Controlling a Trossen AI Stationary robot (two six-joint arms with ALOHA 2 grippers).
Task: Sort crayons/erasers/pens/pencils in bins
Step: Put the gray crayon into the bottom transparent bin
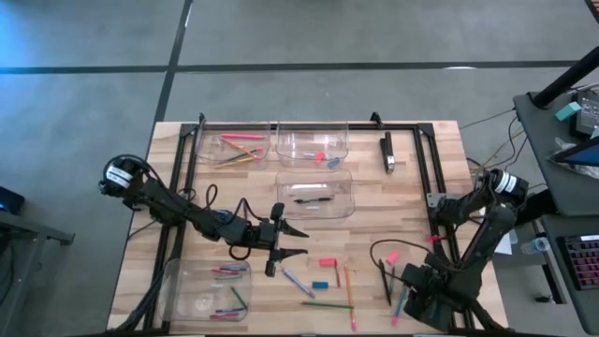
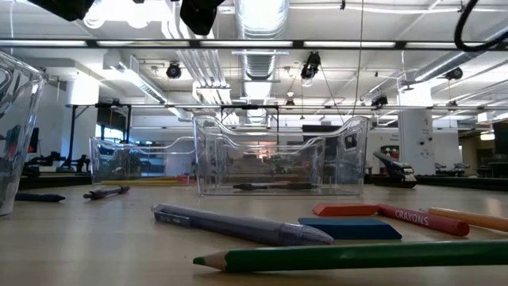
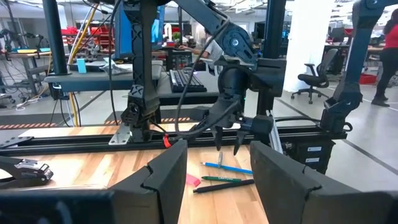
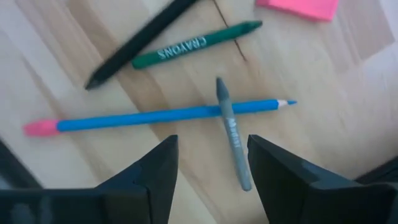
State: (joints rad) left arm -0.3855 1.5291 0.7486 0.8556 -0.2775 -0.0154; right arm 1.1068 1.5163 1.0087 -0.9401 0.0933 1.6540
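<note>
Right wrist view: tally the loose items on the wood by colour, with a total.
Black stick: 1
Green crayon: 1
Blue pencil: 1
Grey stick: 1
Pink block: 1
Total: 5

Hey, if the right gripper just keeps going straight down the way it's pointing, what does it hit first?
Most likely the grey crayon, which lies between the open fingers of the right gripper and crosses over the blue pencil. The pencil sits just beyond. Depth is hard to judge, so the wooden table might come first.
</note>
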